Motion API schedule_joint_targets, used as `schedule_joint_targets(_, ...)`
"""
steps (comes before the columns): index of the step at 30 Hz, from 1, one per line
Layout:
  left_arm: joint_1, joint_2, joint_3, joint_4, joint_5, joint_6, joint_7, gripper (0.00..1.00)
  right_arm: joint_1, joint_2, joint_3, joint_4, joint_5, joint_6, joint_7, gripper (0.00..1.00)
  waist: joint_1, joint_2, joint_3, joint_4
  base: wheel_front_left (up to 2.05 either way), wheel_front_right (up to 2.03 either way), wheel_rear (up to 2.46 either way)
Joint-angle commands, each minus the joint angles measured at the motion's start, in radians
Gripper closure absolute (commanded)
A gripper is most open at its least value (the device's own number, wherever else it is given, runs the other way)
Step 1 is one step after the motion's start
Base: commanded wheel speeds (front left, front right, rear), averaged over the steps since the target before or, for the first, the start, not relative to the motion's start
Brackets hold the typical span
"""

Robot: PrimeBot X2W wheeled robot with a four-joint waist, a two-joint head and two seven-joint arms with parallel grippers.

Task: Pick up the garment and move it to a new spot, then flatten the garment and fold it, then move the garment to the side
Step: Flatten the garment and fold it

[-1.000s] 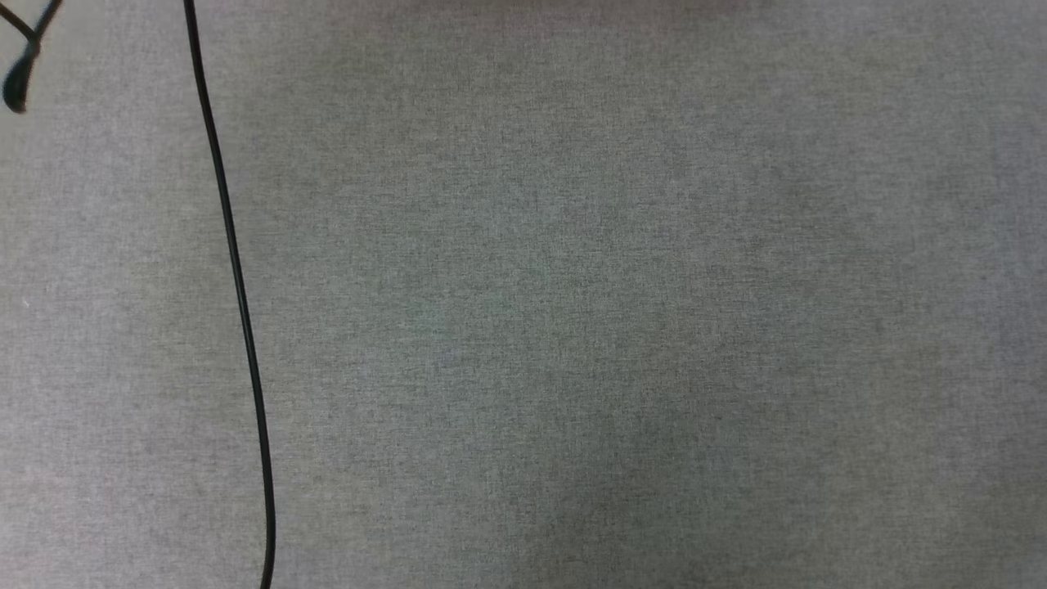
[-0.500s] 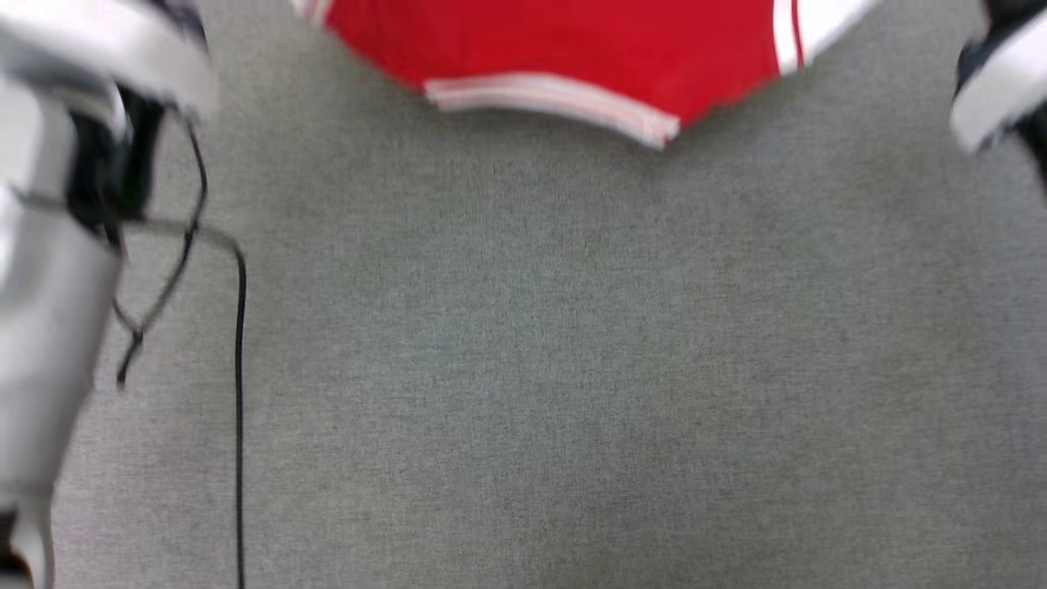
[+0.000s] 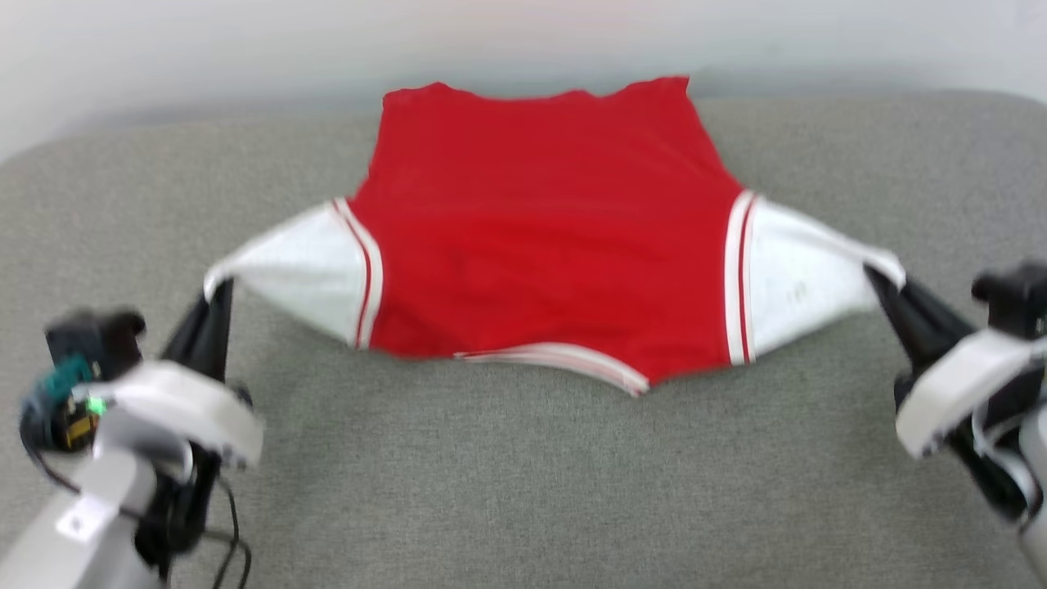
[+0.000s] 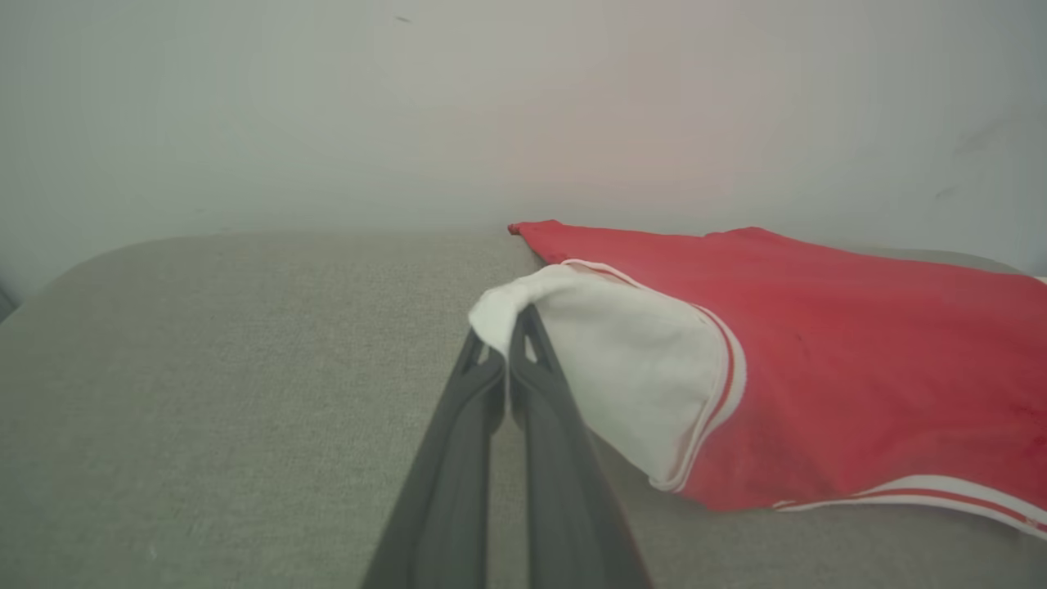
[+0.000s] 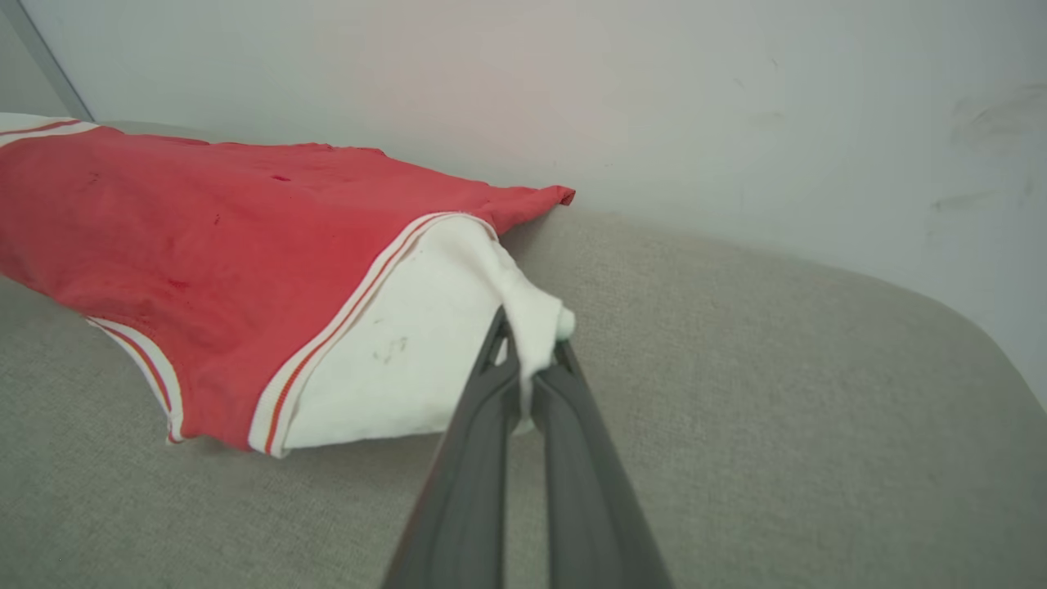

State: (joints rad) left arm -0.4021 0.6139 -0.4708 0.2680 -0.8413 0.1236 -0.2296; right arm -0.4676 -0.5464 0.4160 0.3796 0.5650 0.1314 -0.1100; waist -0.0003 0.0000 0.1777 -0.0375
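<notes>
Grey upholstery runs from near us to a pale wall. In the head view we have tilted up off bare fabric, and the red jersey now lies far-centre, stretched between our arms. In the left wrist view, our left gripper pinches the white left sleeve. In the right wrist view, our right gripper pinches the right sleeve. We judge flattening is under way.

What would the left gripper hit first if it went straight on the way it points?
The white sleeve of the garment, which the left gripper is now pinching; past it probably grey cushion, though depth is unclear.
</notes>
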Motion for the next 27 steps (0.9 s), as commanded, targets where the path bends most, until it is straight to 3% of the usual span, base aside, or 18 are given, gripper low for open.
schedule_joint_targets(1, 0.032, 0.006, 0.002, -0.009, -0.004, 0.009, 0.0, 1.0, 0.039, -0.003, -0.012, -0.007, -0.002, -0.001, -0.001, 1.0, 0.0003, 0.0, -0.037, 0.002, 0.0, 0.0, 0.0)
schedule_joint_targets(16, 0.434, 0.039, 0.019, -0.089, -0.103, 0.107, -0.006, 1.0, 0.534, 0.052, -0.204, -0.101, -0.034, -0.002, 0.057, 1.0, 0.0003, 0.0, -0.161, 0.036, 0.0, 0.0, 0.0)
schedule_joint_targets(20, 0.496, 0.027, 0.011, -0.095, -0.114, 0.118, -0.009, 1.0, 0.686, 0.082, -0.265, -0.128, -0.051, -0.002, 0.092, 1.0, 0.0003, 0.0, -0.173, 0.06, 0.0, 0.0, 0.0)
schedule_joint_targets(27, 0.489, 0.008, -0.011, -0.093, -0.104, 0.111, -0.009, 1.0, 0.748, 0.116, -0.317, -0.164, -0.083, -0.002, 0.126, 1.0, 0.0003, 0.0, -0.175, 0.067, 0.0, 0.0, 0.0)
